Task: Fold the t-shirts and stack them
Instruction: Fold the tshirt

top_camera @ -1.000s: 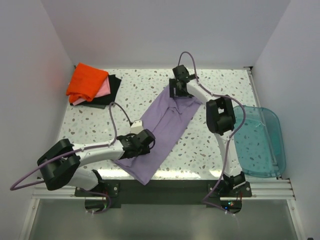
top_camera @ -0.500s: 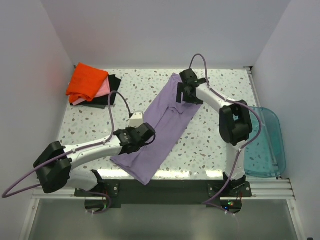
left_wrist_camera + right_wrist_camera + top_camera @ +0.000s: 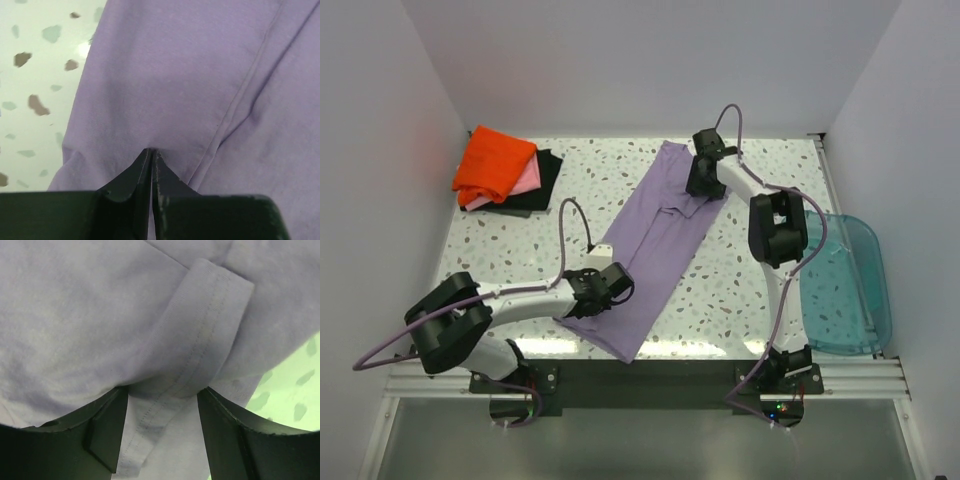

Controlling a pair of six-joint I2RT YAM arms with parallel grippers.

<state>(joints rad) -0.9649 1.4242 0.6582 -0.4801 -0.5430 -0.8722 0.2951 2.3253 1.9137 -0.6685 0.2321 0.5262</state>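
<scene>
The lavender t-shirt (image 3: 655,250) lies stretched in a long diagonal strip from the far middle of the table to the near edge. My left gripper (image 3: 605,286) sits on its near left part. In the left wrist view that gripper (image 3: 151,150) is shut, with a pinch of the lavender cloth (image 3: 190,75) between its tips. My right gripper (image 3: 705,180) is at the shirt's far end. Seen from the right wrist, the right gripper (image 3: 162,390) is open, straddling a stitched hem fold (image 3: 200,345). An orange shirt (image 3: 495,163) lies folded on a pink one (image 3: 527,180) and a black one (image 3: 544,178) at the far left.
A translucent teal bin (image 3: 840,285) sits off the table's right edge. The speckled table (image 3: 520,240) shows bare between the folded stack and the lavender shirt. White walls close in the left, back and right sides.
The right gripper has moved to the shirt's far right end and narrowed its jaws. The left gripper has closed on the cloth. The shirt now lies longer and straighter.
</scene>
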